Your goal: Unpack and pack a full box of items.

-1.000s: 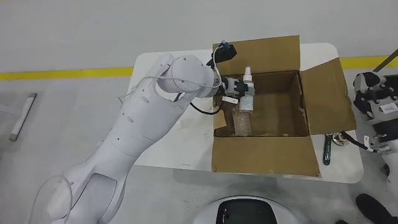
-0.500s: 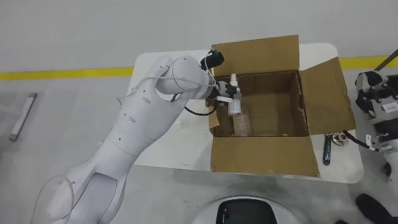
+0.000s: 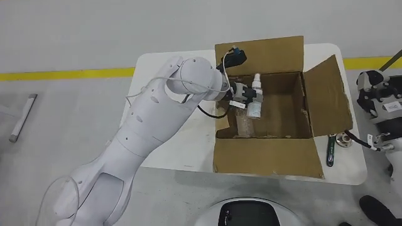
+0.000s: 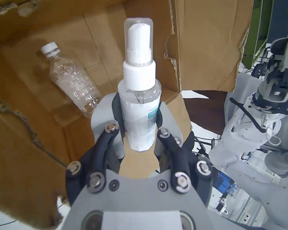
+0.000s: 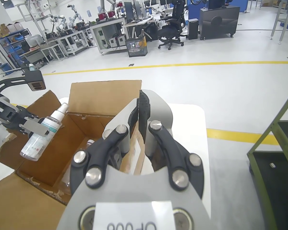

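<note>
An open cardboard box (image 3: 286, 59) stands on the white table (image 3: 169, 75). My left gripper (image 4: 138, 113) is shut on a clear spray bottle (image 4: 139, 111) with a white pump and clear cap, holding it above the box's left half (image 3: 255, 94). From the right wrist view the spray bottle (image 5: 42, 132) hangs tilted over the box (image 5: 105, 96). On the box floor lies a clear plastic bottle (image 4: 72, 82) with a white cap (image 3: 242, 122). My right gripper (image 5: 140, 107) is shut on nothing, beyond the box's right flap; its arm (image 3: 382, 107) is at the table's right end.
A dark hand tool (image 3: 330, 150) and a small round metal part (image 3: 343, 140) lie on the table by the box's right front corner. A green cart frame (image 5: 273, 144) stands off the table's right side. The box flaps (image 3: 326, 94) fold outward.
The left gripper carried the spray bottle left toward the box's left wall, then back right over the box interior. The right arm stayed put.
</note>
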Robot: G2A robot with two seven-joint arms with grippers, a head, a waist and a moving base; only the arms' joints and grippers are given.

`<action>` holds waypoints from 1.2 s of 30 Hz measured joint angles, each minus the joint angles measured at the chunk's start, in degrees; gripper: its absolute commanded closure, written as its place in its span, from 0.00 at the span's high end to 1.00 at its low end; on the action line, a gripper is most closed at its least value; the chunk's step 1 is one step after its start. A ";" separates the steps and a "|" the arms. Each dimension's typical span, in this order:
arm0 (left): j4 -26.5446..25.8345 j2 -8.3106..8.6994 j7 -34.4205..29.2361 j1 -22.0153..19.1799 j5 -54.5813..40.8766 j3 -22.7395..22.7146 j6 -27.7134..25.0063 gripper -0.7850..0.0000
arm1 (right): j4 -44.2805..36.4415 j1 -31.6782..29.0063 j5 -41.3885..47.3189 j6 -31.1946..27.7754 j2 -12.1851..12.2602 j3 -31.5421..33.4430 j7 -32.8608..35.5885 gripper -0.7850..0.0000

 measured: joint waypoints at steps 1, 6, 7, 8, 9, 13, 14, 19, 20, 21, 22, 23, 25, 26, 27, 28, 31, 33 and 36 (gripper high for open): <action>0.86 -0.46 -0.02 -0.40 -0.19 0.57 -0.21 0.00 | -0.19 0.15 0.26 0.19 -0.01 0.05 0.00 0.07; 4.01 -1.78 -0.26 -1.81 -0.61 1.63 -0.89 0.00 | -1.60 1.40 2.81 0.79 -0.02 0.81 0.88 0.06; 4.70 -2.00 -0.38 -2.02 -0.63 1.76 -1.00 0.00 | -2.16 2.02 3.20 0.75 0.02 0.86 1.38 0.05; 5.18 -2.16 -0.49 -2.12 -0.61 1.89 -1.07 0.00 | -2.50 2.55 3.29 0.61 0.06 0.78 1.83 0.04; 5.67 -2.33 -0.62 -2.15 -0.59 2.07 -1.15 0.00 | -2.71 3.06 3.04 0.42 0.12 0.55 2.34 0.02; 8.40 -3.26 -0.93 -2.13 -0.39 3.22 -1.42 0.00 | -1.77 4.80 -0.69 0.90 0.30 -2.39 5.16 0.00; 9.09 -3.48 -1.09 -2.25 -0.04 3.60 -1.30 0.00 | -1.42 4.98 -1.55 1.27 0.30 -3.21 5.70 0.00; 11.91 -4.75 -1.92 -2.95 0.45 4.84 -0.91 0.00 | 0.89 5.95 -6.57 4.00 0.31 -6.32 8.18 0.00; 12.33 -4.94 -2.01 -3.04 0.42 4.93 -0.95 0.00 | 1.36 6.21 -7.09 4.29 0.32 -6.65 8.45 0.00; 12.77 -5.11 -2.08 -3.15 0.52 5.04 -0.94 0.00 | 1.87 6.48 -7.73 4.50 0.33 -6.91 8.70 0.00; 13.33 -5.33 -2.22 -3.31 0.83 5.24 -0.84 0.00 | 2.52 6.85 -8.53 4.68 0.35 -7.24 8.94 0.00; 13.76 -5.47 -2.38 -3.42 1.07 5.38 -0.74 0.00 | 2.98 7.10 -8.93 4.80 0.35 -7.49 9.12 0.00; 14.61 -5.77 -2.61 -3.80 2.08 5.77 -0.32 0.00 | 3.69 7.58 -9.59 4.93 0.36 -7.92 9.38 0.00; 14.86 -5.89 -2.76 -3.90 2.36 5.89 -0.19 0.00 | 3.91 7.72 -9.75 4.94 0.36 -8.04 9.39 0.00; 15.10 -6.02 -2.92 -3.96 2.55 5.98 -0.10 0.00 | 4.12 7.80 -9.85 4.90 0.36 -8.14 9.40 0.00; 15.42 -6.19 -3.17 -4.03 2.94 6.20 0.02 0.00 | 4.37 7.87 -9.95 4.81 0.37 -8.23 9.40 0.00; 16.44 -6.72 -3.51 -4.15 4.13 6.95 0.23 0.00 | 4.80 7.87 -10.20 4.63 0.37 -8.40 9.41 0.00; 17.49 -7.13 -3.60 -3.97 4.54 7.45 0.09 0.00 | 4.96 7.86 -10.31 4.53 0.37 -8.47 9.43 0.00; 18.79 -7.97 -4.10 -4.12 5.28 8.37 -0.25 0.00 | 5.06 7.95 -10.34 4.44 0.37 -8.53 9.43 0.00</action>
